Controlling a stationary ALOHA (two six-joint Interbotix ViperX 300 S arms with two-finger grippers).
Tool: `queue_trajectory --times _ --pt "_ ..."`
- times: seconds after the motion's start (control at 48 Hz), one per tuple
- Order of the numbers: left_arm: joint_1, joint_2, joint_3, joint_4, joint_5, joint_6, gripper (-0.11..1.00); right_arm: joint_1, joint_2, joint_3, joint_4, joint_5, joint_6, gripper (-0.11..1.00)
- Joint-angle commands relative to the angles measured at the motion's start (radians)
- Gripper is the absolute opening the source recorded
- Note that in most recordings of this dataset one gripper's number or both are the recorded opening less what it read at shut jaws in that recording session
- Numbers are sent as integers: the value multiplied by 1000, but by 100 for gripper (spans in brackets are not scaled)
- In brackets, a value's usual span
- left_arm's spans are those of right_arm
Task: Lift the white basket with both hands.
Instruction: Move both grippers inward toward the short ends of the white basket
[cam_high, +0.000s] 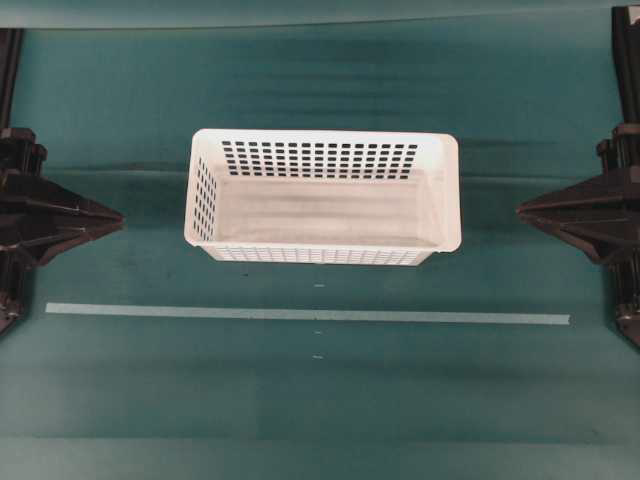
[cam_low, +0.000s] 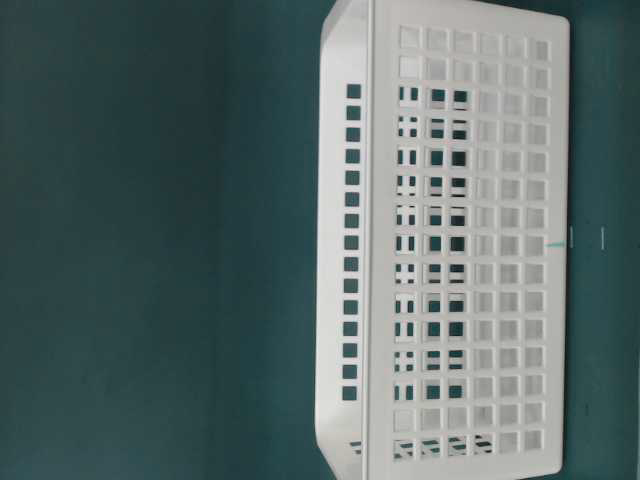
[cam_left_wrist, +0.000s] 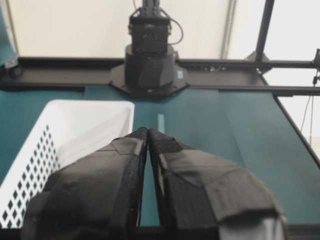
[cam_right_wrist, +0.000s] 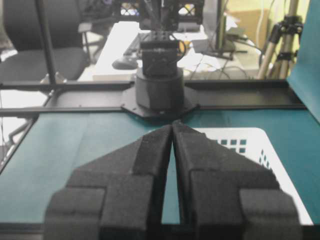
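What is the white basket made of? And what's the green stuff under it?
The white basket looks like moulded plastic: smooth, slightly glossy, rounded rim, with neat rows of punched slots. The green table cover looks like matte cloth or felt, with faint streaks and no shine, though I can't be sure.

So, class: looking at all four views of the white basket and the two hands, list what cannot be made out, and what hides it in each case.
- Overhead view: both arms are cut off by the side edges; only the left hand and right hand tips show.
- Table-level view: the white basket fills only part of the frame and runs off the bottom edge; no hand appears.
- Left wrist view: the fingers hide the basket's near corner.
- Right wrist view: the fingers cover the basket's left part.
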Motion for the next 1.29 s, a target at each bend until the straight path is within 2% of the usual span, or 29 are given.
queue_trajectory --times 0.0,0.042,0.083,0.125,0.208,0.375,0.521,0.605,0.688,0.792,0.938,1.021,1.167,1.272 --pt "5 6 -14 15 12 -29 14 -6 5 -6 6 -5 12 14" --pt "5 5 -18 15 21 -44 12 -11 3 -8 44 11 20 16" --pt "6 5 -20 15 29 -58 5 -20 5 -9 92 37 37 21" --pt "5 3 -23 15 35 -74 0 -29 5 -15 138 72 60 14" --pt "5 5 -28 15 49 -103 -4 -46 8 -34 199 175 109 3" --pt "15 9 -49 17 86 -163 -5 -110 11 -87 235 354 209 -1" --pt "51 29 -89 15 123 -229 -5 -204 40 -167 241 518 356 -1" --pt "78 37 -120 17 156 -276 -5 -249 72 -222 239 664 439 -1" --pt "112 35 -153 15 224 -347 -5 -265 107 -265 238 779 483 -1" --pt "150 37 -183 15 304 -466 -5 -276 153 -314 238 873 511 -1" --pt "190 57 -219 17 407 -704 -5 -311 222 -382 238 907 594 -1" --pt "199 78 -238 15 465 -811 -5 -337 267 -417 238 930 644 -1" --pt "210 132 -282 17 561 -963 -5 -377 347 -465 235 1000 712 -1" --pt "222 179 -330 17 646 -1026 -5 -394 397 -489 232 1054 746 -1"
